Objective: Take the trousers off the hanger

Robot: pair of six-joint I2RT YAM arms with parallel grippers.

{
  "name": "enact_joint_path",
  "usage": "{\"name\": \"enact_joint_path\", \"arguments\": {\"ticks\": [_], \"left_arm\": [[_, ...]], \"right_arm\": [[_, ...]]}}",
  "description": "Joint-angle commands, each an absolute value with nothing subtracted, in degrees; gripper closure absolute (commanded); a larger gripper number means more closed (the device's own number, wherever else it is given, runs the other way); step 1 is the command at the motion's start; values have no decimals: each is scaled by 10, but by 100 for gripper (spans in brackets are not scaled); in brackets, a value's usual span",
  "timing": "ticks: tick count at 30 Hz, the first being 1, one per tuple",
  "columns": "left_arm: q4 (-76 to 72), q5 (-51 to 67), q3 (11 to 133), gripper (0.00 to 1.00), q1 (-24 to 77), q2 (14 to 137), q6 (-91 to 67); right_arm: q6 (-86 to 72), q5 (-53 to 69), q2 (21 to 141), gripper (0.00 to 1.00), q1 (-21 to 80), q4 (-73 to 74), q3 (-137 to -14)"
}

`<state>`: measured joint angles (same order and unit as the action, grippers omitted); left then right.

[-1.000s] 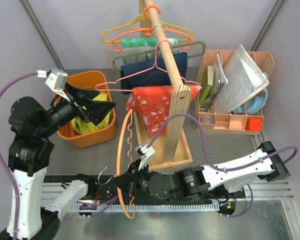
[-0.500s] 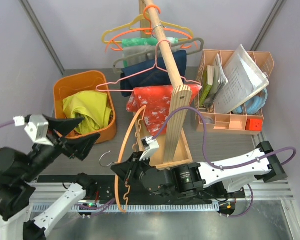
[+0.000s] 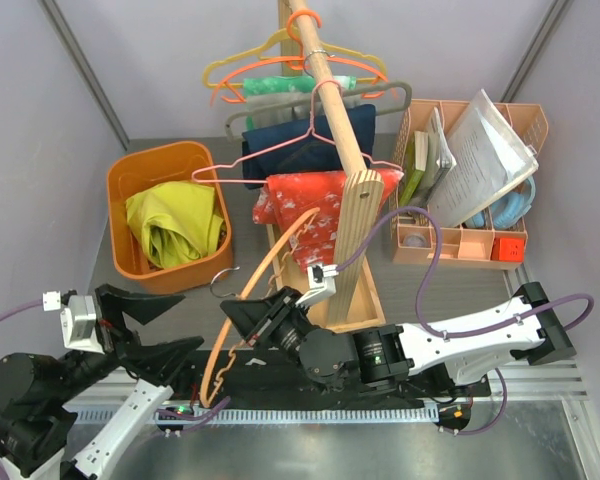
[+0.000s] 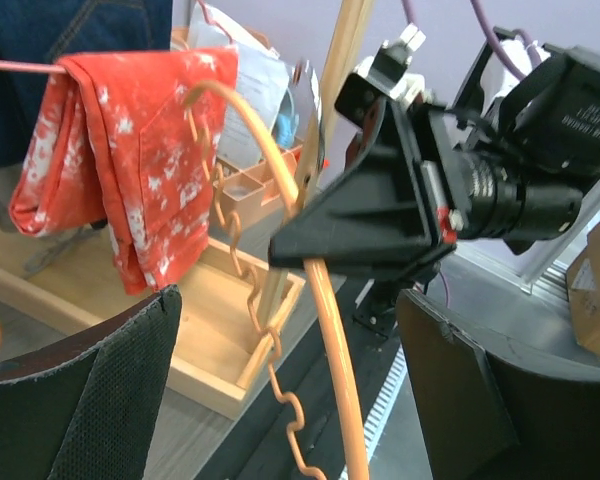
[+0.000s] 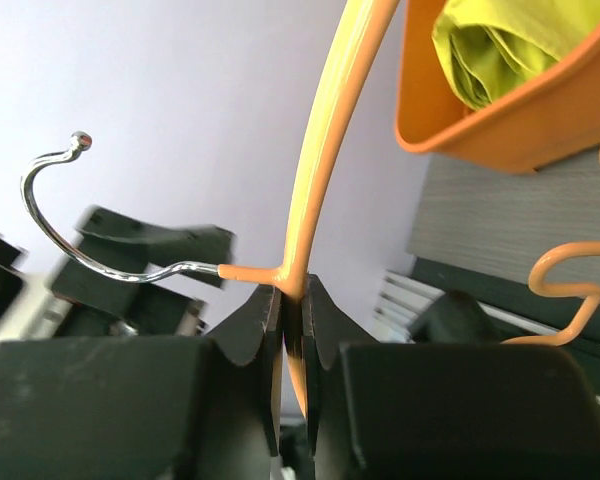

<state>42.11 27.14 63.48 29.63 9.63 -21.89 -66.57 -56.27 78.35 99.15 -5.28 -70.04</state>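
The yellow-green trousers [image 3: 170, 228] lie bunched inside the orange bin [image 3: 132, 170], off the hanger; the right wrist view shows them too, the trousers [image 5: 500, 45] in the bin [image 5: 520, 125]. My right gripper [image 3: 238, 322] is shut on the bare light-orange hanger [image 3: 272, 260] just below its metal hook [image 3: 220, 282], holding it tilted toward the rack. Up close, the right gripper [image 5: 291, 290] pinches the hanger [image 5: 325, 150] beside the hook [image 5: 50, 200]. My left gripper [image 3: 165, 328] hangs open at the front left, holding nothing. In its own view the left gripper [image 4: 290, 305] faces the hanger [image 4: 330, 330].
A wooden rack [image 3: 345, 225] with a sloping pole stands mid-table. It carries a red patterned cloth [image 3: 305, 210] on a pink wire hanger, a navy garment [image 3: 300, 140] and further hangers. A peach organiser [image 3: 465, 240] with papers sits at the right.
My left arm has swung from over the bin down to the front left, leaving the trousers in the bin. The right gripper has tipped the hanger's top toward the rack.
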Motion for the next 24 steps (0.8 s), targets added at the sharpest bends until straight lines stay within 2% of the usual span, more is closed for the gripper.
{"name": "enact_joint_path", "arguments": {"ticks": [1,5,10,16,20,24], "left_arm": [[464,294,635,12,300,121,-211],[474,294,638,12,298,120,-212],[513,272,650,18,299,138,-210],[484,322,636,22,299,157,-210],[509,323,642,28,298,194,-185],[503,326,643,34,299,214,-173]], "right_arm": [[-667,-663,764,99,998,-187,-708],[-661,-690,761,99,998,-205,-712],[-685,-714,767,99,999,-164,-738],[-735,-744,796,99,999,-93,-789],[-763,-753,811,99,999,-33,-827],[-765,-758,812,99,999,-33,-831]]}}
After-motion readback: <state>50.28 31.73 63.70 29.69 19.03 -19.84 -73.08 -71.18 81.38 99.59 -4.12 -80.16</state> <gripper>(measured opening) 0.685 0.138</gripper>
